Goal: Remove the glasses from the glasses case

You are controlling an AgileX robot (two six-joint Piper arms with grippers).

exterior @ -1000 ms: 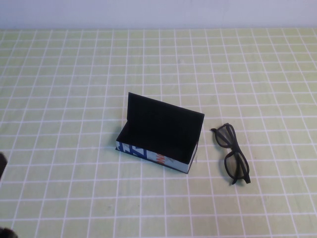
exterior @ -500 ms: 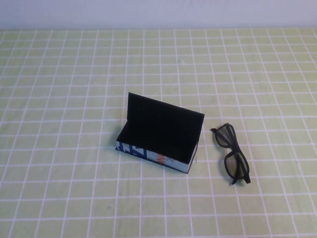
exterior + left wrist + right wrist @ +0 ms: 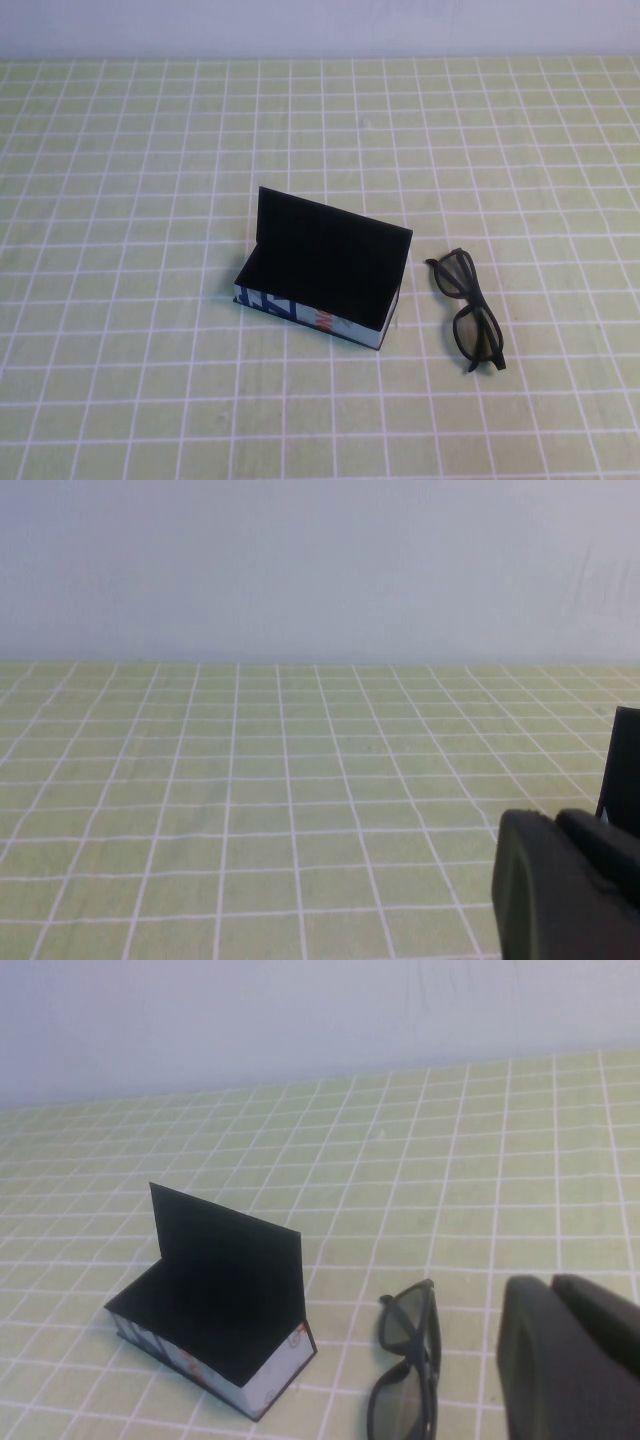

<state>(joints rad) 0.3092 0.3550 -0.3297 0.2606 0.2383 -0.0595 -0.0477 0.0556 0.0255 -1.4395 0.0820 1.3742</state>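
Gone from the high view's lower-left edge is a dark arm part seen earlier. Glasses [image 3: 468, 311] lie just right of the open glasses case [image 3: 322, 268] on the checked cloth [image 3: 150, 200]. Left gripper [image 3: 570, 885] and right gripper [image 3: 570, 1360] are glimpsed only in wrist views; both are shut and empty.

**Matt surfaces nearly everywhere you look**

You see the glasses case [image 3: 318, 290] with a matt black lid and a black lining that throws back no light; its near side is pale with blue and red print, like printed card. The glasses [image 3: 468, 311], just right of the case, look like smooth black plastic with dark lenses. The table cover [image 3: 150, 180] reads as matt, pale green with a white grid. The left gripper [image 3: 565, 885] and right gripper [image 3: 565, 1360] show dull dark plastic.
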